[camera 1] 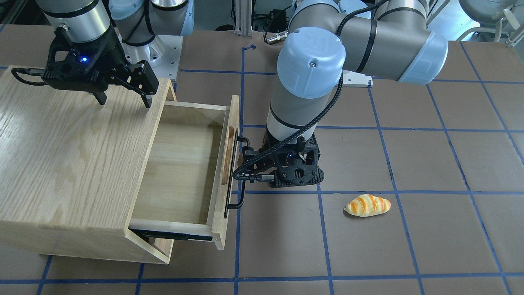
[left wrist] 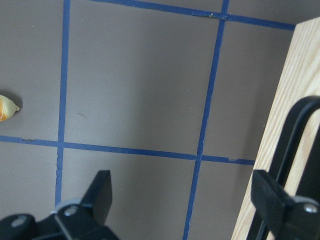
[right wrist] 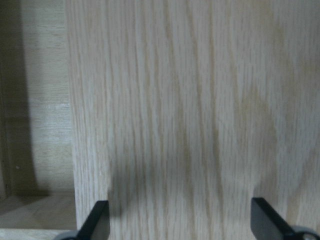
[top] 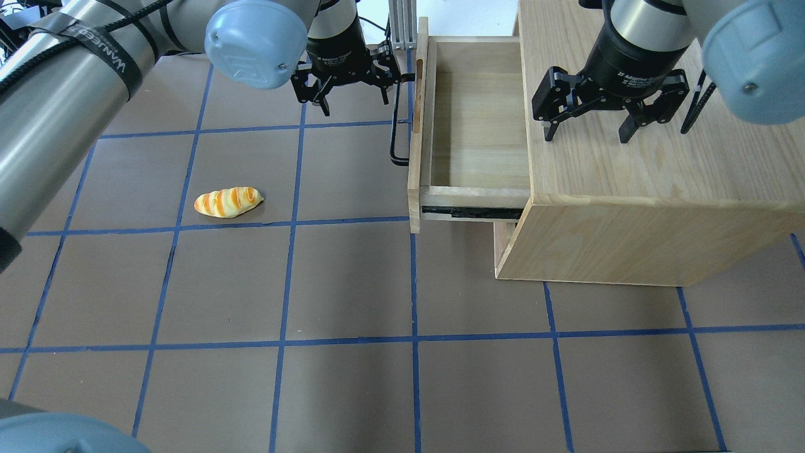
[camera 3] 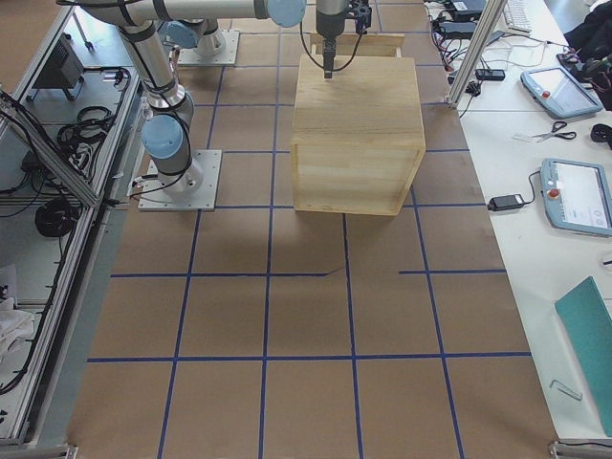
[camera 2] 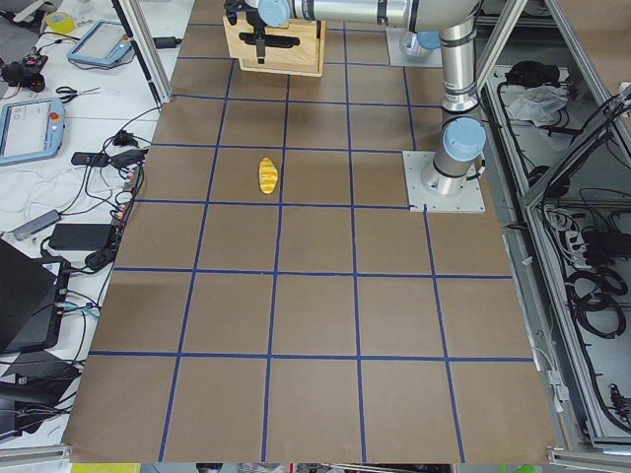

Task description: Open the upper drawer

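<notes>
The upper drawer (camera 1: pixel 180 164) is pulled well out of the oak cabinet (camera 1: pixel 69 155) and is empty inside; it also shows in the overhead view (top: pixel 471 126). Its black bar handle (camera 1: pixel 231 180) runs along the front panel beside the finger cut-out. My left gripper (camera 1: pixel 241 164) is open just above the handle's level. In the left wrist view, one finger (left wrist: pixel 280 200) is above the handle (left wrist: pixel 295 130), and nothing lies between the jaws. My right gripper (camera 1: pixel 123 98) is open and empty just above the cabinet top (top: pixel 660 182).
A toy bread roll (camera 1: pixel 367 205) lies on the brown table with blue tape lines, apart from the drawer; it also shows in the overhead view (top: pixel 227 202). A lower drawer front shows under the open drawer.
</notes>
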Controlling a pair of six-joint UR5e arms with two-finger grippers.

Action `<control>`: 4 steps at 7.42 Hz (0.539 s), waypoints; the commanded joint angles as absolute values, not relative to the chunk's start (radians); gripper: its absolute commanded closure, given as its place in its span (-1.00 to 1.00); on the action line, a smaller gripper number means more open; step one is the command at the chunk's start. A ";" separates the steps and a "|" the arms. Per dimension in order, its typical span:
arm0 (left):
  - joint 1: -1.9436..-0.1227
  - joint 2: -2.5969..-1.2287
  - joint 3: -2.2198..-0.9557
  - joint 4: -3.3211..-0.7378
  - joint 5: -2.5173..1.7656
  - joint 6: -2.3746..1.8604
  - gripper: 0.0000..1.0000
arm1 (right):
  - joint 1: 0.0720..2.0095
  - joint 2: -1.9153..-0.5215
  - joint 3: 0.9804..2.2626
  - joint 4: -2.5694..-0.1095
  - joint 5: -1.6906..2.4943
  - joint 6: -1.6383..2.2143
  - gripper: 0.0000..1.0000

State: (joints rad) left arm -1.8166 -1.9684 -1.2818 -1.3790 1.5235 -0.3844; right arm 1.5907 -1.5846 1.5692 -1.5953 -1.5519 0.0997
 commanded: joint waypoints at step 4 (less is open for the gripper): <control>-1.832 -1.957 -1.310 -1.381 1.488 -0.390 -1.00 | 1.591 -1.585 1.569 -1.595 -1.551 0.100 -1.00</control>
